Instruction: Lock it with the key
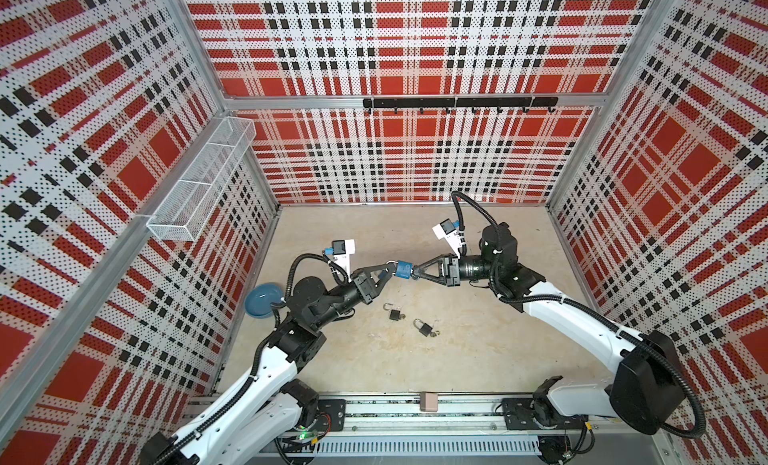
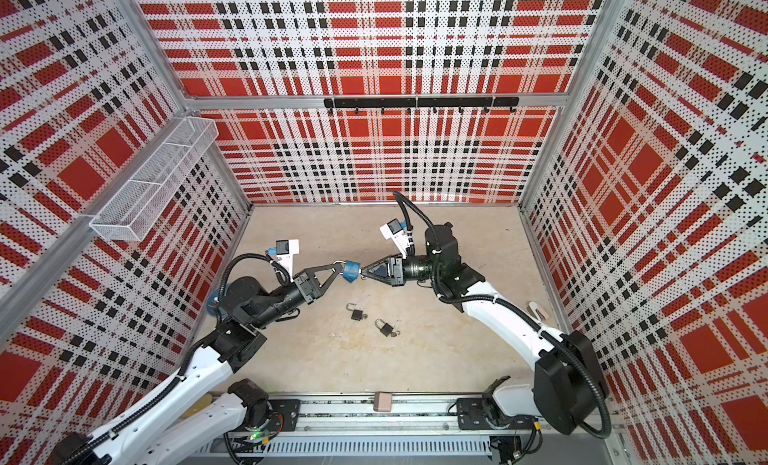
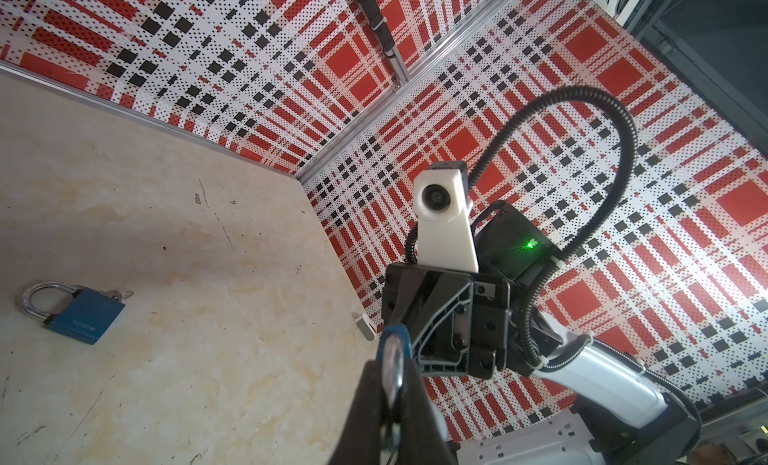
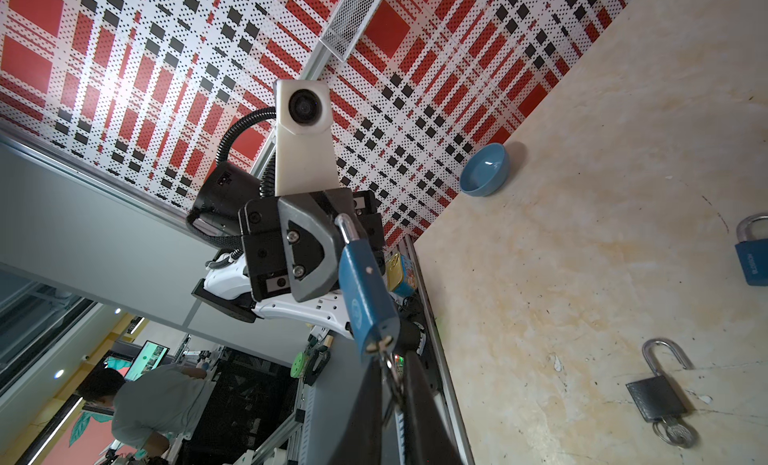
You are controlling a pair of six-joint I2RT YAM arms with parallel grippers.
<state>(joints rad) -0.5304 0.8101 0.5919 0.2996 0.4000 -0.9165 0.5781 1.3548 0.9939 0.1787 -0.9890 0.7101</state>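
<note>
Slippage risk: blue padlock, aloft over desk centre, hangs by its shackle in the closed left hand at 9 o'clock, while the right hand at 3 o'clock pinches the key, so turning torque may twist the body or strip the key.

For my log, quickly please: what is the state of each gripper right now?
Left gripper: shut on the padlock, at its shackle.
Right gripper: shut on the key in the padlock.
</note>
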